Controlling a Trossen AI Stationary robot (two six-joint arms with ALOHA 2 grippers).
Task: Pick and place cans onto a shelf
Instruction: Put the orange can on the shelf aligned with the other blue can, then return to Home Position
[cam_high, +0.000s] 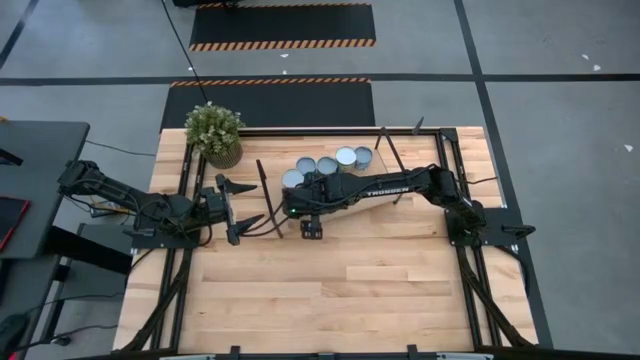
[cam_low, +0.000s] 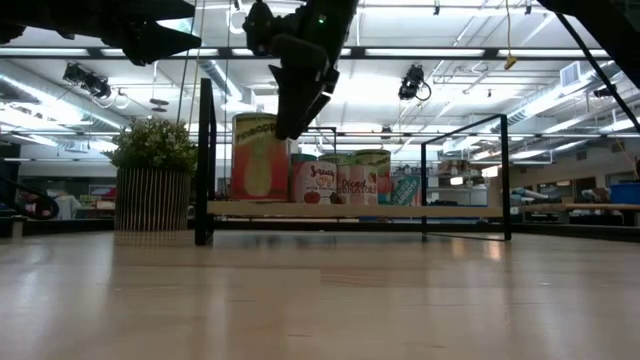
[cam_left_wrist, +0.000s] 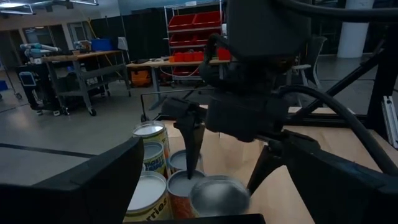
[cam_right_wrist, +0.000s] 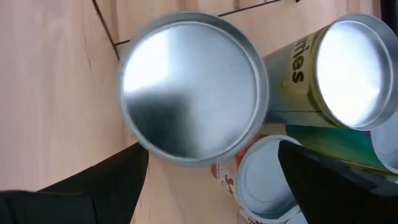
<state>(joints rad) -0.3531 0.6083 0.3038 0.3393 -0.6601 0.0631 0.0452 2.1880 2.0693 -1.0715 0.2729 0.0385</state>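
On a pale, fine-grained wooden tabletop (cam_high: 330, 290), the near half lies bare — the action sits toward twelve o'clock. The left gripper (cam_high: 240, 212) waits at about nine o'clock of the table's centre, its two dark tapered fingers spread wide and grasping nothing. Just to its three o'clock, the right gripper (cam_low: 300, 115) hangs above the near-left can (cam_right_wrist: 193, 87), its matte black fingers (cam_right_wrist: 87, 186) parted on either side of the tin's smooth, round, silvery lid and clear of it — released, not clenched. The cans (cam_high: 335, 163) stand upright in a tight cluster on the shelf (cam_low: 350, 209), a flat light-wood board carried between thin black metal end frames; the tins are short cylinders with printed paper labels in yellow, red and green, their brushed-metal tops catching the ceiling lights. Some touch side by side, and the exact count is hard to tell beneath the arm. Between nine and ten o'clock of the cluster, off the board's left end, a potted plant (cam_high: 214, 133) with small bushy leaves stands in a ribbed, woven-looking pot. Beyond the table, grey floor carries striped hazard markings (cam_high: 282, 44).
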